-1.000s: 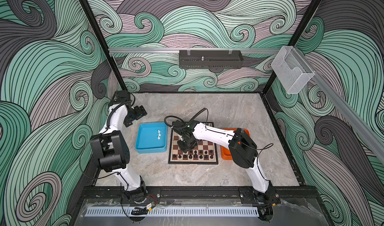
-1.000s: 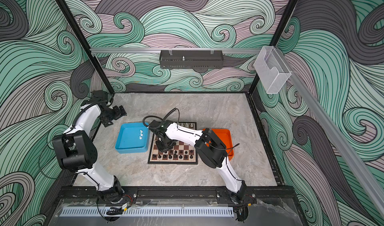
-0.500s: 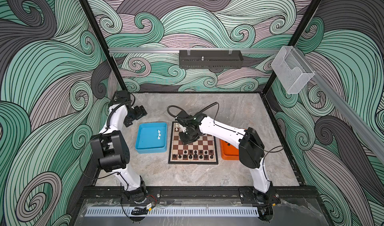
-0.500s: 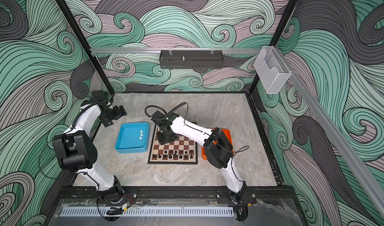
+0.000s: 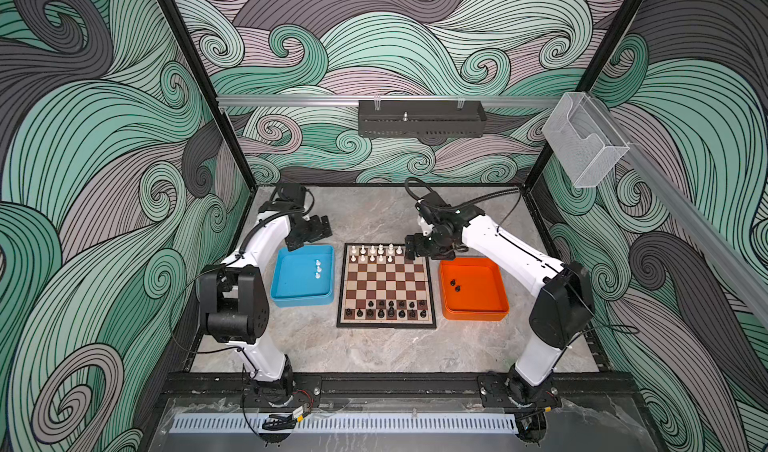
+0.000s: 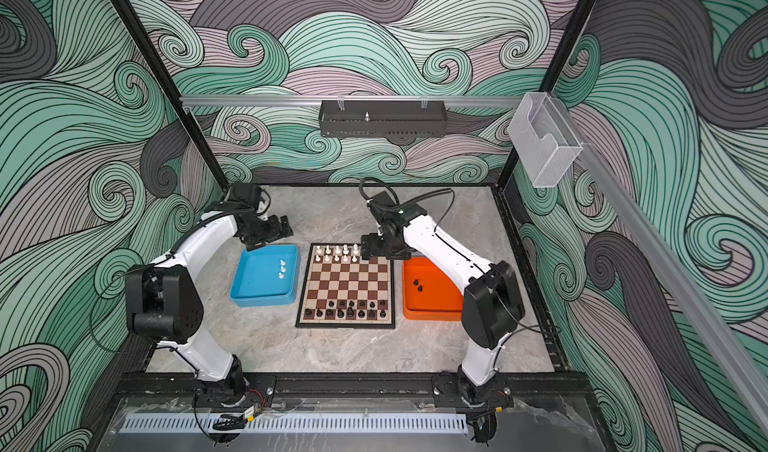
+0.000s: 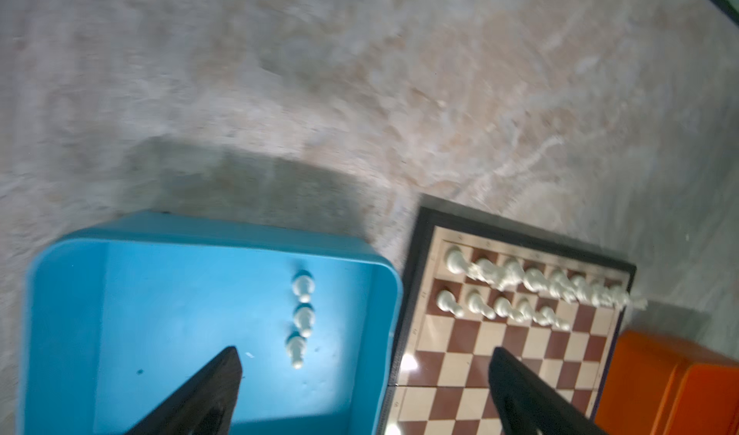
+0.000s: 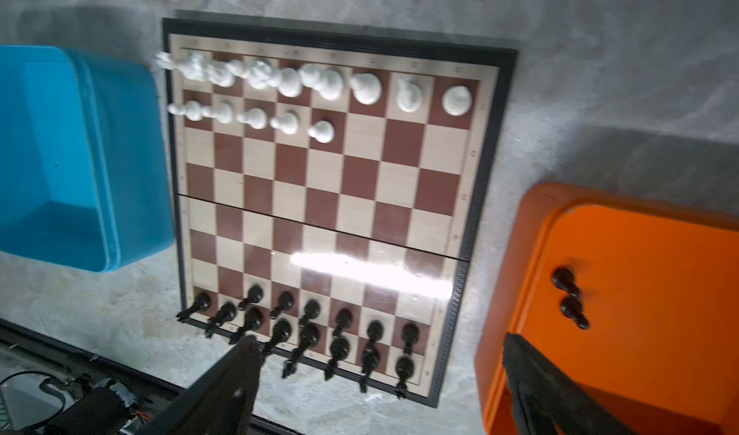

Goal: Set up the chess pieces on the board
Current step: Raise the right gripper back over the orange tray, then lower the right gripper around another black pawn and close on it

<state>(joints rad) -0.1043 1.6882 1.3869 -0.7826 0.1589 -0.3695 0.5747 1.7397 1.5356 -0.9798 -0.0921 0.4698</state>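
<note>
Right gripper point(image 8: 382, 343), jaws apart, seemingly over board point(image 8: 320, 181) corner

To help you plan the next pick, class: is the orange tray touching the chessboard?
Apart. The right wrist view shows a strip of table running between the board and the near wall of the orange tray.

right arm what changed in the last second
The right gripper swung from low over the left half of the board to its far right corner, next to the orange tray, and its jaws opened; nothing is between them now. Whether it set a piece down is too small to tell. The left gripper, open above the blue tray, moved toward the board; the board and both trays stayed put.
</note>
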